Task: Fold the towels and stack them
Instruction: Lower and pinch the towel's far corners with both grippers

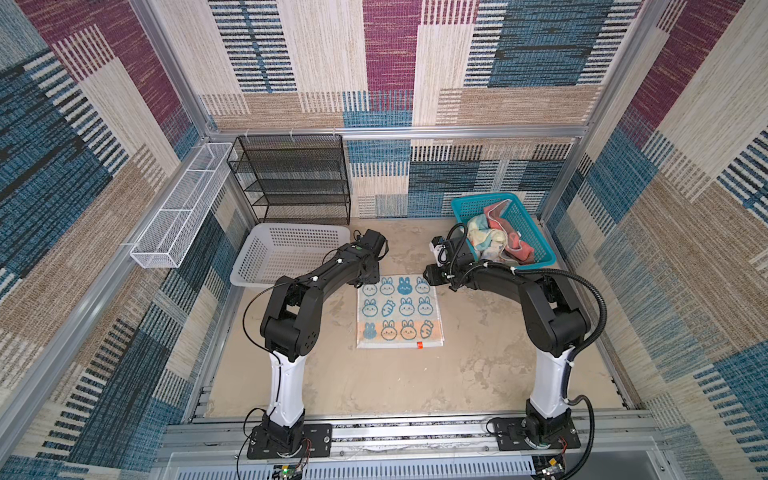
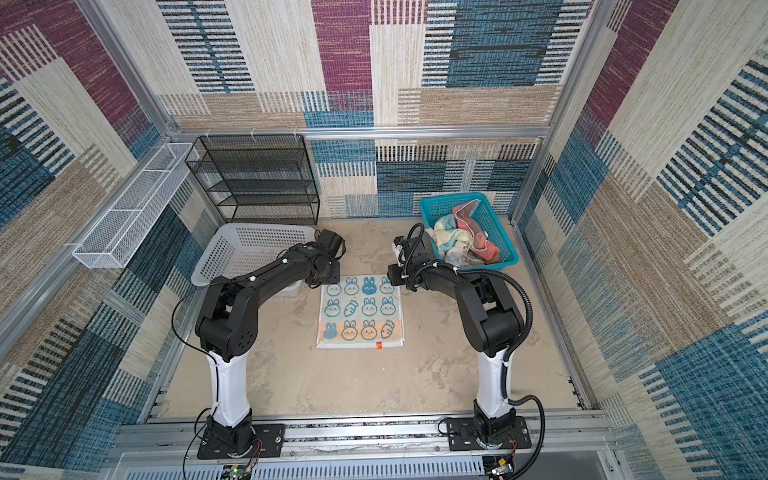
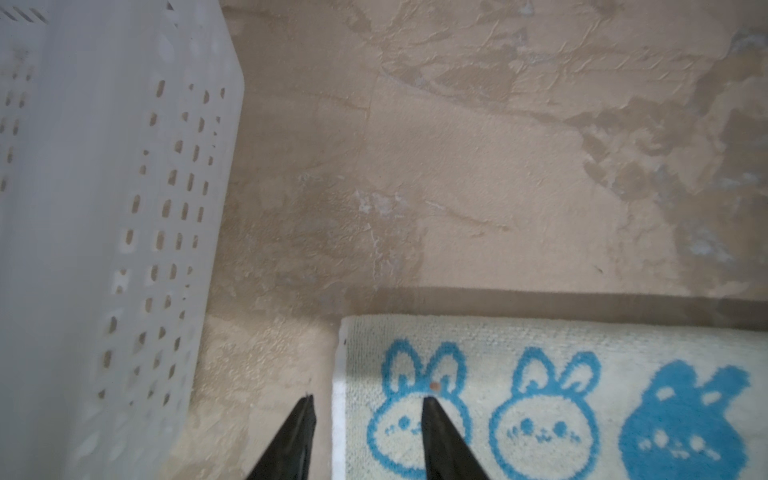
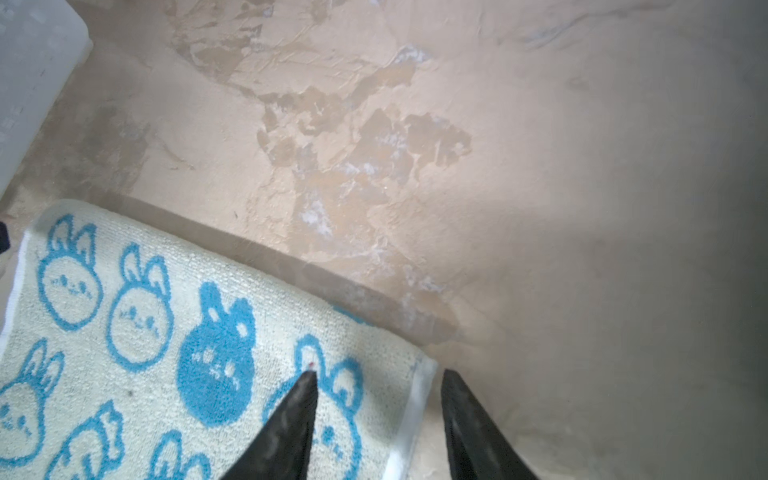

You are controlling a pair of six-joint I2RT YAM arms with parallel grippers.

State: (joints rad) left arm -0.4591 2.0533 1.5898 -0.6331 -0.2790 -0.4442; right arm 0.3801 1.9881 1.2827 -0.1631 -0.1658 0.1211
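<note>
The left pincer (image 3: 369, 399) and the right pincer (image 4: 379, 372) are hovering half open and empty, each straddling a side edge of the bunny towel (image 1: 399, 309) lying flat beneath them. To fold squarely, both are probably needing to drop and close together, catching equal hems.
</note>
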